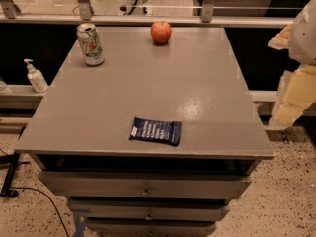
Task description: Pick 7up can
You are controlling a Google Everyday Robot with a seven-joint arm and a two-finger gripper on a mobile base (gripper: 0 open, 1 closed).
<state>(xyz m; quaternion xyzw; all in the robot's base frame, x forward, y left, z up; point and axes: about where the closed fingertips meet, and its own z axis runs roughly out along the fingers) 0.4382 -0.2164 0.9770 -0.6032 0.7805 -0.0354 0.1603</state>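
Observation:
The 7up can (90, 44) stands upright at the far left corner of the grey cabinet top (197, 83). It has a whitish-silver body with green and red markings and a shiny top. My gripper (292, 95) shows as white and pale yellow parts at the right edge of the view. It is off the right side of the cabinet, far from the can, with nothing seen in it.
A red apple (161, 32) sits at the far edge, right of the can. A dark blue snack packet (156, 131) lies flat near the front edge. A white pump bottle (35, 76) stands on a ledge to the left. Drawers (145, 186) are below the top.

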